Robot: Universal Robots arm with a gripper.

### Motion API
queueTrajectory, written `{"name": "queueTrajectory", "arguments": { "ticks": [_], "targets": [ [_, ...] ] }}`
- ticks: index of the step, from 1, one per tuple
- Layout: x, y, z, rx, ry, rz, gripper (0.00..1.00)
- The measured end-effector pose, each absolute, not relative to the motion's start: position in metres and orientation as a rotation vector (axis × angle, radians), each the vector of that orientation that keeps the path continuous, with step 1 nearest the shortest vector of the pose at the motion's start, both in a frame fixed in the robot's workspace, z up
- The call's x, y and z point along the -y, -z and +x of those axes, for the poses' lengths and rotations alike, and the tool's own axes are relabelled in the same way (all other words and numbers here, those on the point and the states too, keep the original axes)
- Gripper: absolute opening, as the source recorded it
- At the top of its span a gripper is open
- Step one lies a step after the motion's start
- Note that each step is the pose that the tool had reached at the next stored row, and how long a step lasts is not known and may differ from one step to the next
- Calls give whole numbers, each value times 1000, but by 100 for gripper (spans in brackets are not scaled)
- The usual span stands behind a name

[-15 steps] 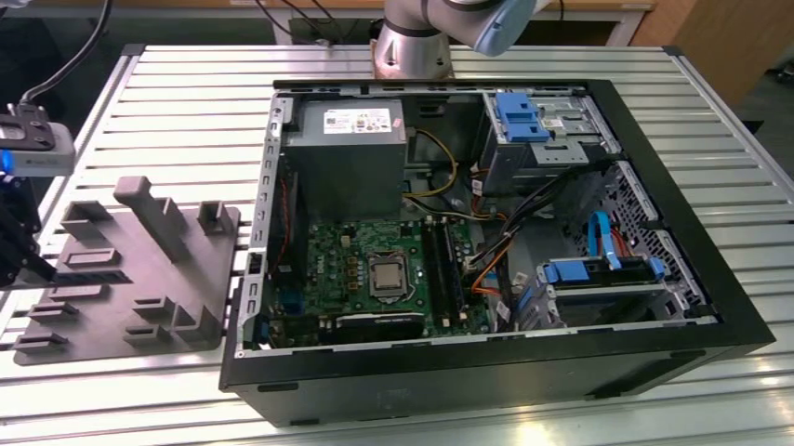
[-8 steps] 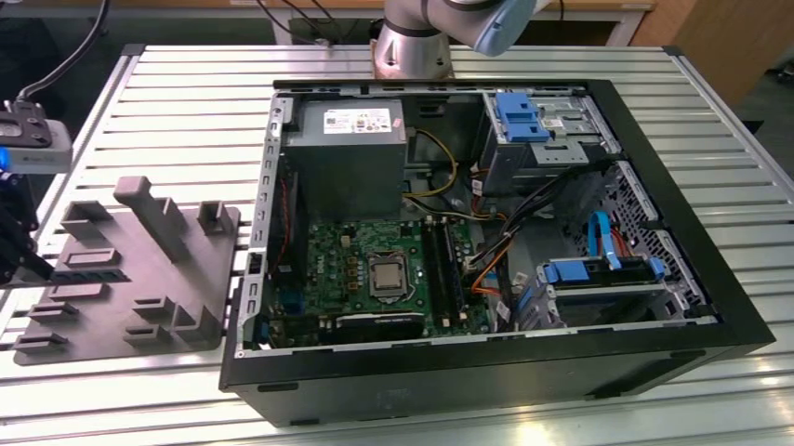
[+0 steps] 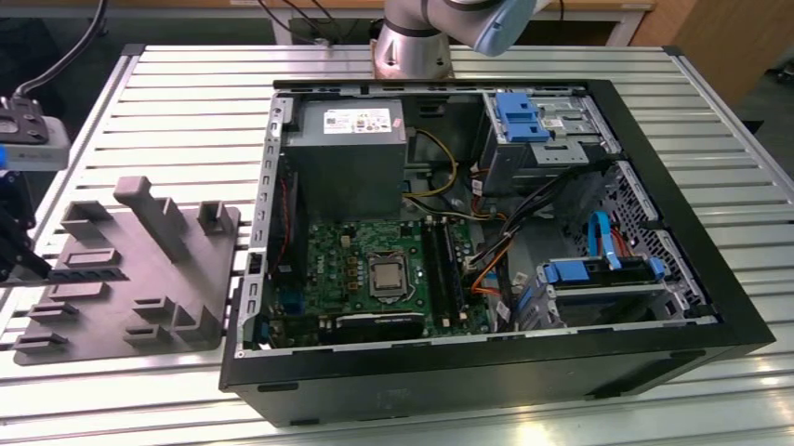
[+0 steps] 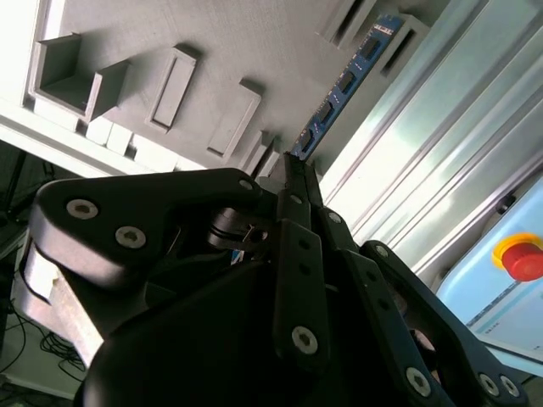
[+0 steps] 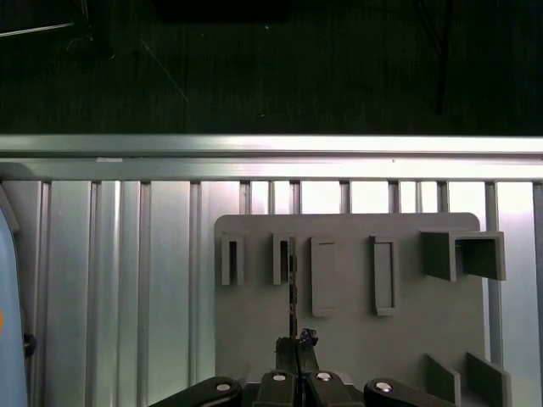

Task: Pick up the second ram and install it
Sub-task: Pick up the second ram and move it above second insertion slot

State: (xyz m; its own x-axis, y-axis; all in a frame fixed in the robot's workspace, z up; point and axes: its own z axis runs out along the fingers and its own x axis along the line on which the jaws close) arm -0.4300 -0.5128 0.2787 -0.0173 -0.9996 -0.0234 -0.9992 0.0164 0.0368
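Observation:
The second ram [image 4: 348, 80] is a narrow blue-edged stick with dark chips. It is held on edge above the gray fixture [image 4: 254, 34]. In the first wrist view the ram [image 5: 293, 288] shows as a thin dark line running from over a fixture [image 5: 348, 339] slot to my fingers. My gripper [image 4: 293, 170] is shut on the ram's near end, its black fingertips meeting on the thin board. In the exterior view the gripper [image 3: 37, 268] reaches in from the exterior view's left onto the ram [image 3: 89, 274], which is held above the fixture [image 3: 149, 269].
An open computer case [image 3: 694, 307] lies on the slatted metal table [image 3: 186, 102], to the exterior view's right of the fixture. Long black memory sockets [image 3: 441, 269] run beside the processor. A red button [image 4: 522, 259] and the table's rail [image 5: 271, 144] lie near the fixture.

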Motion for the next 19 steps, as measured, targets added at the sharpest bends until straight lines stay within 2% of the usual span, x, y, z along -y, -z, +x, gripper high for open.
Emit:
{"name": "queueTrajectory", "arguments": {
  "ticks": [19],
  "targets": [
    [513,-286,-431,2234,65,2196,12]
  ]
}}
